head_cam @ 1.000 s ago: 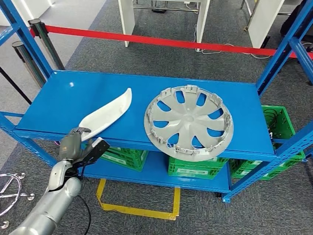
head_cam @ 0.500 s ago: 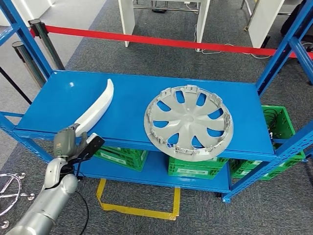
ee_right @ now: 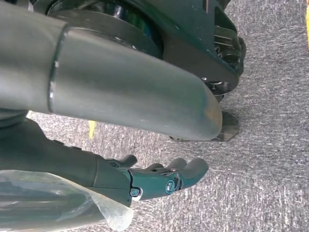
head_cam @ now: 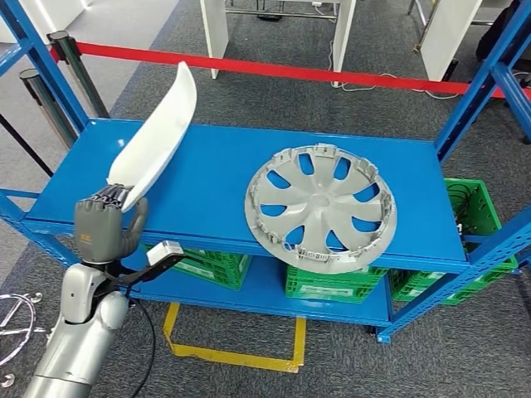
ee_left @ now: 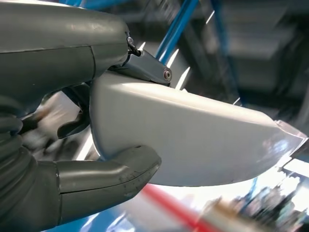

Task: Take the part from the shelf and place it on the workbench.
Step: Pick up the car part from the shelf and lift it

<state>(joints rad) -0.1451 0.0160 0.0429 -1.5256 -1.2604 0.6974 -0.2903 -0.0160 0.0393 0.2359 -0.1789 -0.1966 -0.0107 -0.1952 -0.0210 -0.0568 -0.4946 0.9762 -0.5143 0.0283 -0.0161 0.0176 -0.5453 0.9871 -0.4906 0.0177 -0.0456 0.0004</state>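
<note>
1. The white curved part (head_cam: 153, 137) is clear of the blue shelf (head_cam: 207, 170), tilted up over its left end, its tip pointing far.
2. The left hand (head_cam: 100, 225) grasps the part's near end, fingers (ee_left: 146, 65) and thumb (ee_left: 109, 176) clamped on opposite faces.
3. A grey wheel cover (head_cam: 320, 206) lies flat on the shelf, well right of the part.
4. The right hand (ee_right: 160, 179) hangs over grey carpet (ee_right: 269, 159), fingers loosely extended, holding nothing.

We see an industrial workshop or warehouse floor: blue steel shelving (head_cam: 238, 178) holding a wheel cover (head_cam: 320, 207), green plastic crates (head_cam: 475, 207) below, grey carpet, yellow floor marking (head_cam: 231, 356), red barrier belt (head_cam: 282, 70) on stanchions.
</note>
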